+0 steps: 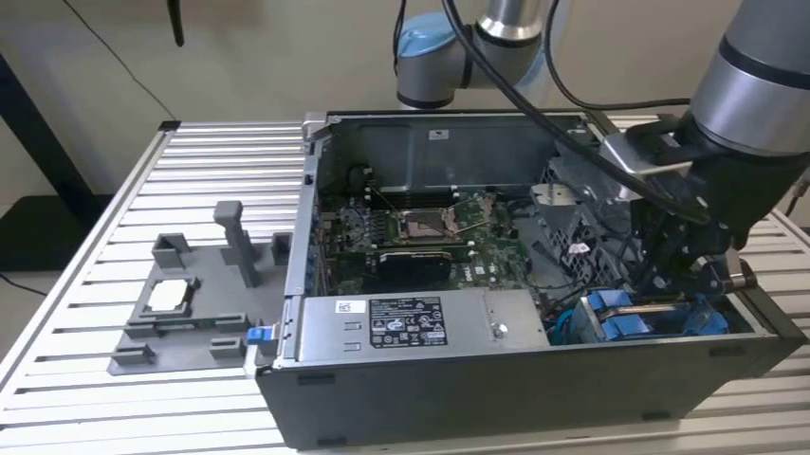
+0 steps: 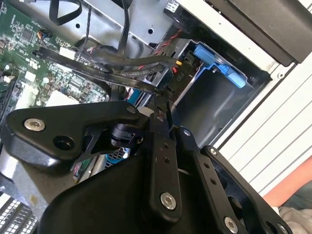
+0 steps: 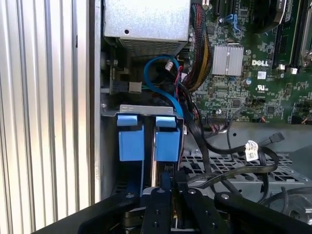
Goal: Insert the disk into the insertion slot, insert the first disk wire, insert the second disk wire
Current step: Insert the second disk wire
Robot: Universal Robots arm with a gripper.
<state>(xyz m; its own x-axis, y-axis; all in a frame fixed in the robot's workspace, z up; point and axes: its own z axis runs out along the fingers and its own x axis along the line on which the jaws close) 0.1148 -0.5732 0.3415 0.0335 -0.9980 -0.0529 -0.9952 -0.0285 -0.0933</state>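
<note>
The disk appears to sit in the insertion slot. Its two bright blue end tabs stand side by side within the grey metal bay, and its silver body shows between them. In the exterior view, that bay lies at about four o'clock of the computer case, just beside the power-supply box, which is toward nine o'clock from it.

The pincer hangs right over the bay, drawn narrow. It looks to be pinching the end of a black disk wire, though the contact itself is partly hidden.

Risks, as I judge them:
- **Missed socket:** the wire's plug may meet the drive's socket off-line or tilted, and pressing then could bend the connector or shove the disk askew in its rails.
- **Snagging:** a blue cable and a bundle of loose dark leads crowd the bay's mouth. The arm could catch one and drag it, or trap it under the plug.
- **Slipping:** a narrow hold on a springy flat wire may twist or slip under load.
- **Collision:** the motherboard, at ten o'clock from the bay, is near enough for a swinging lead to strike its parts.

The case rests on a slatted bench.
</note>
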